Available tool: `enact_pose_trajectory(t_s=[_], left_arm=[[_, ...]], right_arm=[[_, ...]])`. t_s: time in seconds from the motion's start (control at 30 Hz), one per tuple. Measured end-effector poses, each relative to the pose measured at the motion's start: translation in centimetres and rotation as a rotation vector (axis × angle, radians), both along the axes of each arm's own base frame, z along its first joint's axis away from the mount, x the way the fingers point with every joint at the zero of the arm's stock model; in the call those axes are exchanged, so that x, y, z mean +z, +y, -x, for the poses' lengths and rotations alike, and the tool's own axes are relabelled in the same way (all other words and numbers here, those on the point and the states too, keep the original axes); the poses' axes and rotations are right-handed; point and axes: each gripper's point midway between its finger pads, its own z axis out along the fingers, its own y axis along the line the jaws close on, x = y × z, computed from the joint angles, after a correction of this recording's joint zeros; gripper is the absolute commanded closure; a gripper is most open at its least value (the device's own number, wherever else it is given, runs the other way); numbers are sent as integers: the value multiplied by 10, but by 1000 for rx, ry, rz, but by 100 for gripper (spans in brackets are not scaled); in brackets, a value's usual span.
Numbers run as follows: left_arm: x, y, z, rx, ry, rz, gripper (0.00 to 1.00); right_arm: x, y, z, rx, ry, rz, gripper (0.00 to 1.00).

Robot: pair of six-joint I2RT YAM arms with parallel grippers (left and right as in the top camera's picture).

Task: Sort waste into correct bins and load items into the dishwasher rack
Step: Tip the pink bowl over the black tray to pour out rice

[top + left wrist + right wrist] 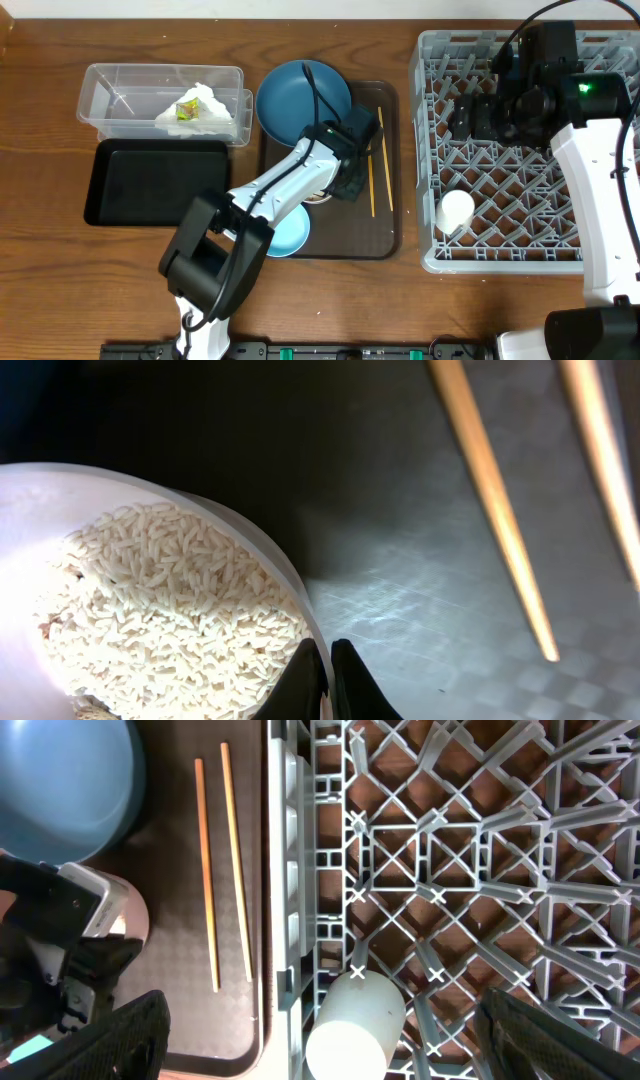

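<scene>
My left gripper [343, 182] [328, 657] is shut on the rim of the white bowl [262, 540], which holds whitish rice scraps [170, 600] and sits on the dark brown tray [385, 235]. The wooden chopsticks [376, 160] [490, 500] [225, 870] lie to its right. The large dark blue bowl [295, 100] and the light blue bowl [290, 235] are on the same tray. My right gripper [468, 118] [320, 1010] is open and empty above the grey rack [560, 255] [480, 870]. The small white cup [455, 212] [355, 1020] lies in the rack. The tissue and wrapper [195, 108] are in the clear tub [100, 85].
The shallow black tray [150, 180] lies in front of the clear tub on the left. The rack's left wall [285, 870] stands right beside the brown tray's edge. My left arm stretches across the brown tray over the light blue bowl.
</scene>
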Motion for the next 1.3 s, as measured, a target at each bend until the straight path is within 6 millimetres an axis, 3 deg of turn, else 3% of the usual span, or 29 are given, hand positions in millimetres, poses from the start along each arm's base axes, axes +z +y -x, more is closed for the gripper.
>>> enact_pose_trajectory(t_s=[0.2, 0.37, 0.47, 0.63, 0.77, 0.9, 1.1, 1.3], left_arm=[[27, -12, 10, -3, 19, 103, 94], [73, -13, 15, 30, -24, 199, 94], [110, 7, 12, 98, -66, 250, 94], [144, 78, 2, 295, -93, 264, 94], [143, 141, 1, 478, -39, 241, 94], [140, 182, -6, 580, -10, 314, 94], [120, 222, -5, 667, 46, 476, 94], [106, 248, -10, 717, 96, 722, 94]], right_arm=[[0, 0, 0, 0, 0, 0, 4], [0, 0, 0, 1, -1, 0, 5], [0, 0, 0, 1, -1, 0, 5], [0, 0, 0, 3, -1, 1, 5], [0, 0, 0, 3, -2, 1, 5], [0, 0, -1, 3, -3, 1, 5], [1, 0, -2, 4, -11, 0, 5], [1, 0, -2, 3, -11, 0, 4]])
